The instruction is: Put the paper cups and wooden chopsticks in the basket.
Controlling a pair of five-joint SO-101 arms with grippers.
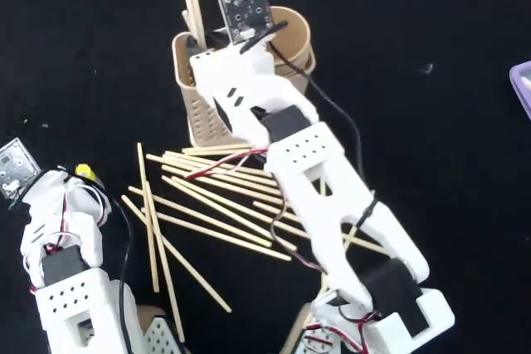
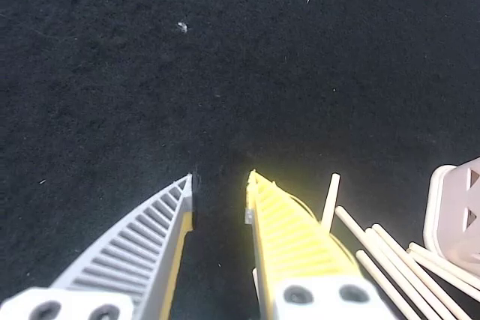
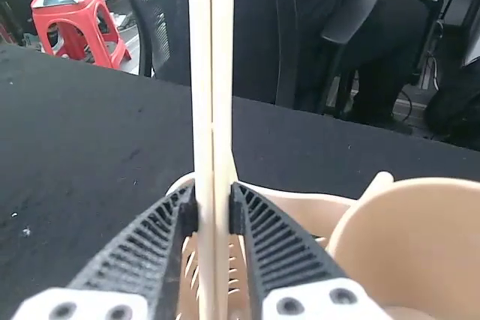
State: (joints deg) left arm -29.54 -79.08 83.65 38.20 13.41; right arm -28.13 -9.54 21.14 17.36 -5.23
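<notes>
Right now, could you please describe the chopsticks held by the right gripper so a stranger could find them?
On the black table, find the beige basket at the far side. Above its rim the right gripper clamps two wooden chopsticks. They stand upright, side by side, while most other chopsticks lie flat, scattered on the table.

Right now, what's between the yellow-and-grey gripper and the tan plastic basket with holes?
The ends of loose wooden chopsticks lie on the black cloth between the left gripper and the tan slotted plastic basket. The high view shows it.
</notes>
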